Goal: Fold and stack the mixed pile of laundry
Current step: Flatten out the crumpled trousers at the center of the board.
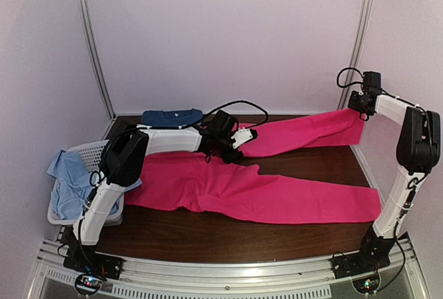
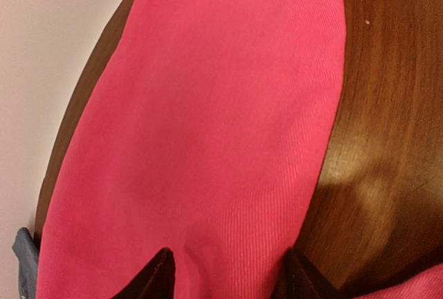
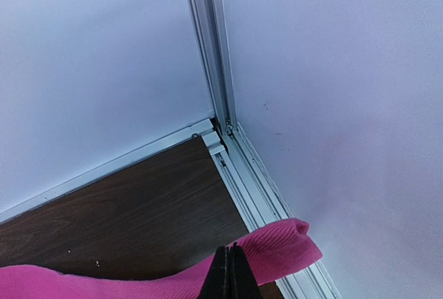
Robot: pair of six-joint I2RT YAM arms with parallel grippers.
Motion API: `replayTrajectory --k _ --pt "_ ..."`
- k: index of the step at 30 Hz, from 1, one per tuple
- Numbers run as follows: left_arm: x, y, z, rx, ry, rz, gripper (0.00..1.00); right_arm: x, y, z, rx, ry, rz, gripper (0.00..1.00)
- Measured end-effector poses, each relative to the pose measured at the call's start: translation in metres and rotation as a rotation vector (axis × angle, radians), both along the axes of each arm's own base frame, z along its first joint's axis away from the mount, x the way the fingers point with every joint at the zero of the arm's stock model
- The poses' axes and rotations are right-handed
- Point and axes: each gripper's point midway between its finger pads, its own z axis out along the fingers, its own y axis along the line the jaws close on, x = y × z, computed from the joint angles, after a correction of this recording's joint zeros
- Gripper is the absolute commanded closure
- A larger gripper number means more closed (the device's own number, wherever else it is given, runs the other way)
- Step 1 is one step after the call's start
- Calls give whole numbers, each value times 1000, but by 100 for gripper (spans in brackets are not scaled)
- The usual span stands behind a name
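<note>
Pink garment (image 1: 249,192) lies spread right of the basket (image 1: 83,152), mid-fold. Your right gripper (image 3: 230,271) pinches its end farthest from the basket, and your left gripper (image 2: 228,271) hangs open over the middle. Next, I'd judge, carry the held end basketward.

No text, label, brand, number or sign was legible in any view.
</note>
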Motion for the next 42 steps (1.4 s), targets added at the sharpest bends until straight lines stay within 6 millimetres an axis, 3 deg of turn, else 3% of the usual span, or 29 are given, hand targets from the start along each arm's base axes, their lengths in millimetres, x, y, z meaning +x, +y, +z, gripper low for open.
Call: replayTrajectory --k 3,5,8,11,16,18,21,23,26,29,31,33,37,40,42 --pt "3 3 -11 47 -8 -9 89 -11 5 8 0 -1 5 100" --pt "1 6 -15 71 0 -16 100 -20 8 18 -2 -10 7 100" --pt "-8 10 -17 78 10 -40 100 -35 13 34 -4 -35 10 100" --pt "-32 20 -13 66 58 -83 100 -56 19 43 -1 -35 14 100" --pt "-66 24 22 4 127 -170 100 -85 24 62 -11 -52 4 100" --pt "-70 22 35 -28 138 -185 88 -86 20 69 -26 -63 -8 100" --pt "-65 22 36 -47 168 -159 64 -68 11 59 -51 -33 -35 100" --pt "-54 21 32 -59 186 -117 48 -49 4 38 -65 8 -50 100" --pt "-30 36 25 -85 221 -7 29 -21 -7 -22 -73 116 -69 100" --pt "-7 60 25 -105 227 85 29 -13 -12 -81 -70 227 -77 100" --pt "12 79 27 -102 209 159 31 -14 -13 -106 -68 281 -75 100" --pt "31 100 31 -88 176 236 32 -15 -13 -114 -69 300 -72 100" --pt "69 145 49 -73 112 366 32 -12 -13 -103 -78 264 -69 100" --pt "101 186 65 -59 103 440 32 -10 -12 -91 -76 236 -62 100" --pt "120 225 71 -30 107 499 32 -9 -10 -84 -72 215 -54 100"
